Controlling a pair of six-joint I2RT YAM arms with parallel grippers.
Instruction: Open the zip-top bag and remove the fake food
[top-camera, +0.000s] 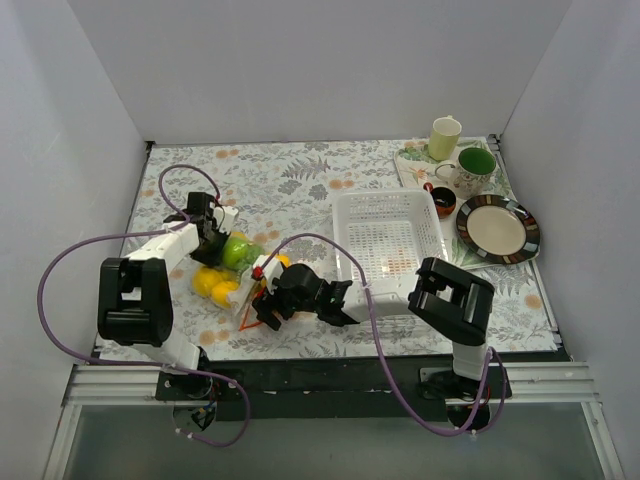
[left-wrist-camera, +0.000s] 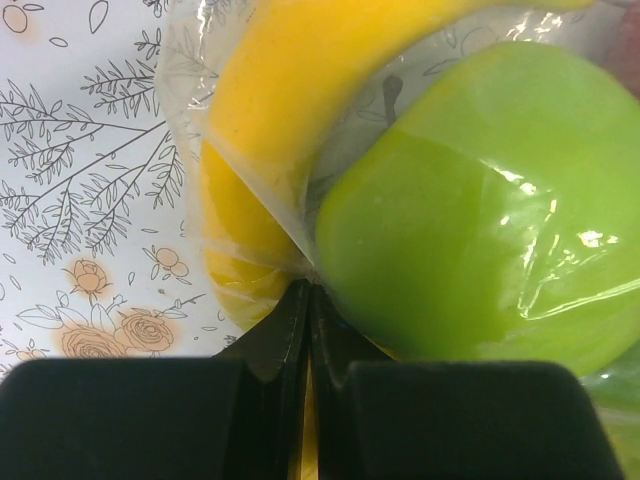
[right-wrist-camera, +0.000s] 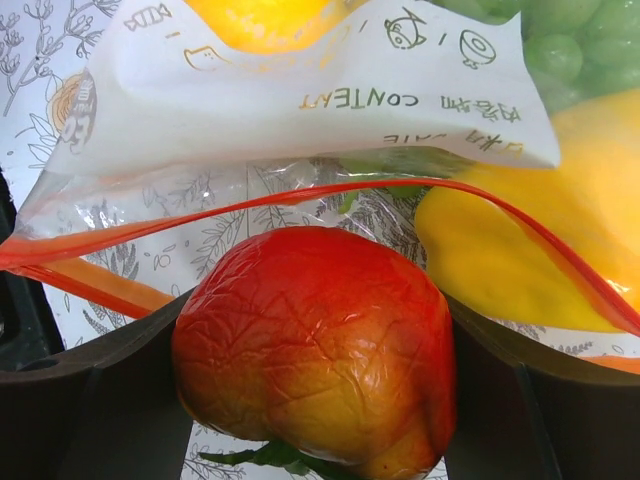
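Observation:
The zip-top bag lies at the front left of the table, its mouth with the red-orange strip open toward my right gripper. My right gripper is wide open around the red tomato, just outside the bag's mouth; in the top view this gripper is at the bag's near end. Inside the bag are a yellow piece, green grapes, a green round fruit and a yellow banana-like piece. My left gripper is shut, pinching the bag's film at its far end.
A white perforated basket stands right of the bag. Behind and right of it are a striped plate, a green-lined mug, a cream cup and a small dark bowl. White walls close in three sides.

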